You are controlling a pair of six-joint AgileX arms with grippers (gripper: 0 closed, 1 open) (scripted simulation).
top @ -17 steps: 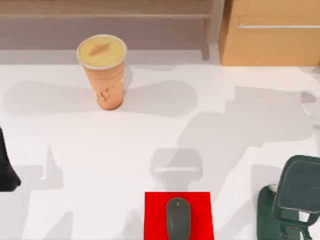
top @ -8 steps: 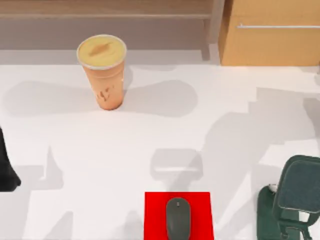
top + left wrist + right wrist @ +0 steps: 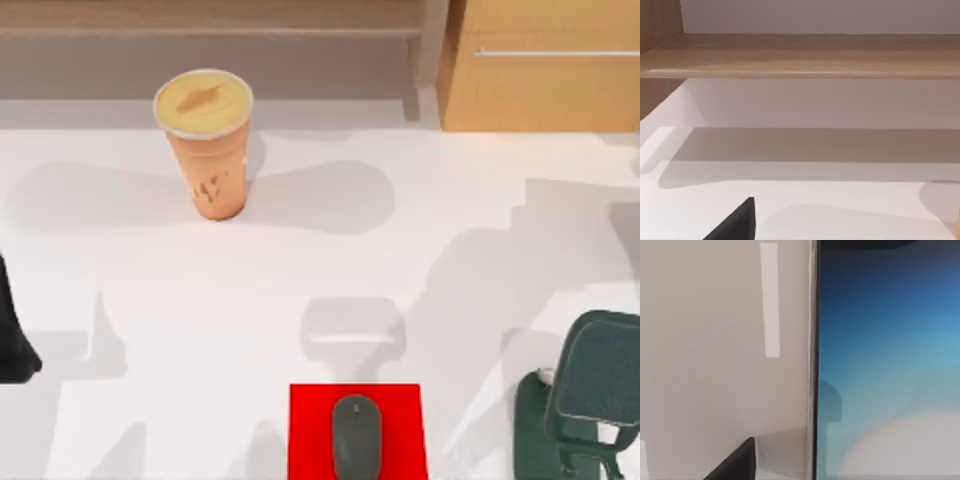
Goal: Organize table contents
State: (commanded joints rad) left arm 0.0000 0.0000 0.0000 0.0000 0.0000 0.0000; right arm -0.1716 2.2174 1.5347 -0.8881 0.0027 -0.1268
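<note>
mouse (image 3: 357, 436) sits on red pad (image 3: 312, 430), its home, bench (image 3: 300, 290) front | cup (image 3: 207, 142) upright far-left | smartphone (image 3: 885, 365) close under right wrist, likely carried toward green stand (image 3: 585, 400) | left arm (image 3: 12, 330) parked at left edge | both claws: cannot tell

It looks like an office desk setup: a plain white table (image 3: 300, 260) carries a computer mouse (image 3: 357, 436) on a red pad (image 3: 310, 430), a drink cup (image 3: 207, 140) and a green stand (image 3: 585, 400), with a wooden cabinet (image 3: 540, 70) behind.
</note>
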